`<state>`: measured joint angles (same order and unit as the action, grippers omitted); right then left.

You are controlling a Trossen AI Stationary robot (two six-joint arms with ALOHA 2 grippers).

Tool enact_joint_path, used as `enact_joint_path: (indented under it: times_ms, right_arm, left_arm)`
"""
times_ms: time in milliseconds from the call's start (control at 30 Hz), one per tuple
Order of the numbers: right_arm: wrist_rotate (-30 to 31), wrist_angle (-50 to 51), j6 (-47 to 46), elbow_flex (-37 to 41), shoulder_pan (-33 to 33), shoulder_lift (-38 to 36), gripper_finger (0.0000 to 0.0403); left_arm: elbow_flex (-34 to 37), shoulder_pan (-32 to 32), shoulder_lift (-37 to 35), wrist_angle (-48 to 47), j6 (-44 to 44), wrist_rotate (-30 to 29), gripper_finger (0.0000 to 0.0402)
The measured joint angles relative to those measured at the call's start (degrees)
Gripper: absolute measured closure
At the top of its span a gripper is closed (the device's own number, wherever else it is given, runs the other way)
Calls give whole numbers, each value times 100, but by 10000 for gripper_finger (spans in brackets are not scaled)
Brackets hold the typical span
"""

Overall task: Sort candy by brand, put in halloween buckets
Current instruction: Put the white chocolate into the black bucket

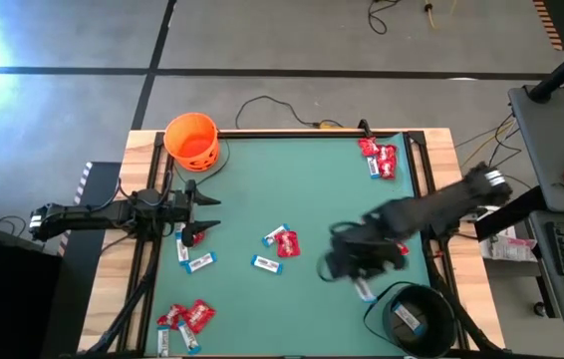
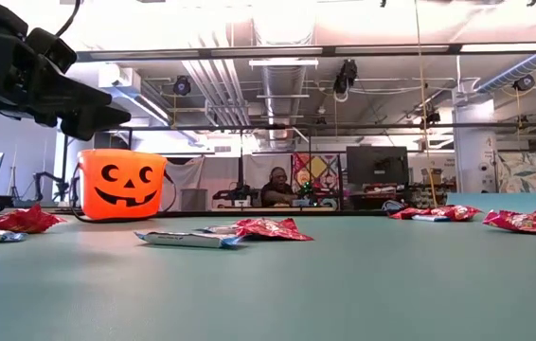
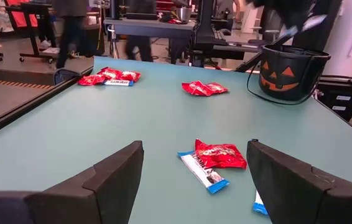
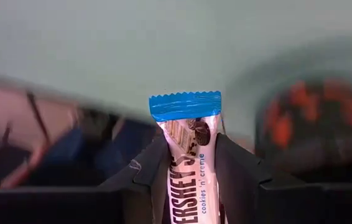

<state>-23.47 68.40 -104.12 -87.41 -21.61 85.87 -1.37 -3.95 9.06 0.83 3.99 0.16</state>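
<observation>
A blue-and-white bar [image 4: 187, 155] is standing pinched between the right gripper's [image 1: 357, 267] two fingers, its crimped blue end sticking up past the fingertips. That gripper is hanging above the table [image 1: 302, 189] just beside the black bucket [image 1: 417, 314], which is sitting at the near right corner with one bar [image 1: 405, 318] already lying inside. The orange bucket [image 1: 193, 140] is standing at the far left corner.

The rest of the candy is lying in scattered groups: red packets and a bar at the far right [image 1: 378, 158], a red packet with two bars mid-table [image 1: 280, 245], and a red-and-blue heap at the near left edge [image 1: 184, 321]. One red packet [image 3: 219, 154] and two bars [image 3: 204, 171] are lying right in front of the left gripper [image 1: 202, 211].

The left gripper is waiting at the left side of the table, near the orange bucket, its fingers [image 3: 117, 177] spread wide and holding nothing.
</observation>
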Motion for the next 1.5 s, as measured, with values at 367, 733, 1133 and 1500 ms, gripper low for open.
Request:
enact_joint_path:
  times_ms: [367,733,1133,1500]
  right_arm:
    - [-523,281,-2836,40,-2234,-670,294]
    - [-501,216,-2813,886,-2711,39,296]
    - [-810,-1038,-2579,2698,-2670,-103,283]
    - [-939,-127,-2738,1906,-2675,-136,174]
  left_arm:
    - [0,-2,2,1,0,-1,130]
    - [0,0,2,1,0,0,130]
    - [0,-1,2,0,0,-1,130]
    - [0,-2,2,1,0,-2,130]
